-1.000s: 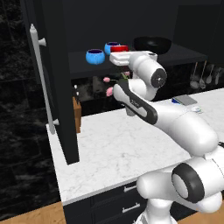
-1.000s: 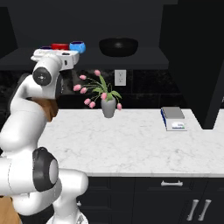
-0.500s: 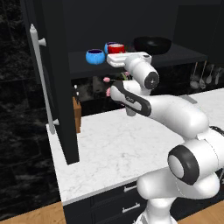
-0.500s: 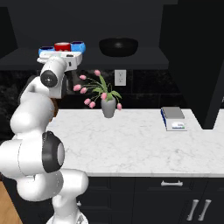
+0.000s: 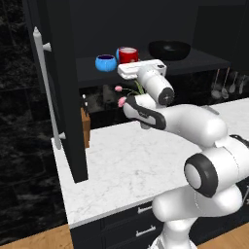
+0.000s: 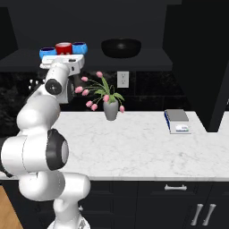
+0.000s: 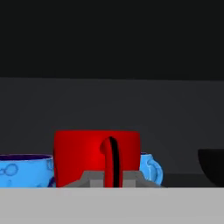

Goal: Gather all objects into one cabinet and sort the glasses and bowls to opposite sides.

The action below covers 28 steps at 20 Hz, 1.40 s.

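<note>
The red mug is held over the dark shelf of the black cabinet, its handle facing the hand. My gripper is shut on that handle, a fingertip on either side. From the base, the hand sits at the shelf's front edge, just below the red mug. A rounder blue cup stands left of it. A blue handled mug stands just behind and to the right. Farther right on the same shelf is the wide black bowl. The cabinet door hangs open at the left.
A vase of pink tulips stands on the white marble counter under the shelf. A small scale lies at the right. A knife block sits beside the open door. Utensils hang on the far wall.
The hand has moved in a little toward the shelf and the arm has swung with it. The red mug has moved with the hand, tipping upright between the blue ones.
</note>
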Available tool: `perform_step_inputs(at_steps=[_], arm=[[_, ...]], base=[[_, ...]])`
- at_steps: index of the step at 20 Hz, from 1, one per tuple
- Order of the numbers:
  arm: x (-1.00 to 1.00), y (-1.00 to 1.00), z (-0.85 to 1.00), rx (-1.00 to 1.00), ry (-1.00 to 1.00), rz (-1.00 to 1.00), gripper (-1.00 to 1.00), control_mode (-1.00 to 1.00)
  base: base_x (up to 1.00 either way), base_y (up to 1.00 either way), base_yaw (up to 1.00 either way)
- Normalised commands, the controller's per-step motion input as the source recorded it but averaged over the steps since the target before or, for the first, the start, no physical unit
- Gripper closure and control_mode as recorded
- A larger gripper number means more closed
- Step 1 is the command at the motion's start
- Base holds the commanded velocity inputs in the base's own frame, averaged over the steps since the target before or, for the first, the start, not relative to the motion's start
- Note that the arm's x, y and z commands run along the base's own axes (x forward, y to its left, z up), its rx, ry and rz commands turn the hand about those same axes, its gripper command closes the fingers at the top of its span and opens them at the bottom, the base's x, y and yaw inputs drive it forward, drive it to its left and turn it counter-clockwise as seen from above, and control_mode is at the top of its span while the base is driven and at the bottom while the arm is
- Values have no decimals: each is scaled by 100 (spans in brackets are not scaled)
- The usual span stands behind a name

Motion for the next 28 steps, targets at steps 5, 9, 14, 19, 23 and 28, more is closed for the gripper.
perform_step_inputs(at_steps=[5,9,14,19,23,28], arm=[[48,45,-16,-8,0,0,-100,-100],[36,33,-14,-5,0,0,-100,-100],[4,2,-7,0,0,0,-100,-100],[-2,0,-1,0,-1,0,-100,-100],[-70,-7,5,1,-11,0,-100,-100],[-100,-44,-1,5,-4,0,-100,-100]], base=[[0,0,0],[0,0,0],[0,0,0],[0,0,0],[0,0,0],[0,0,0]])
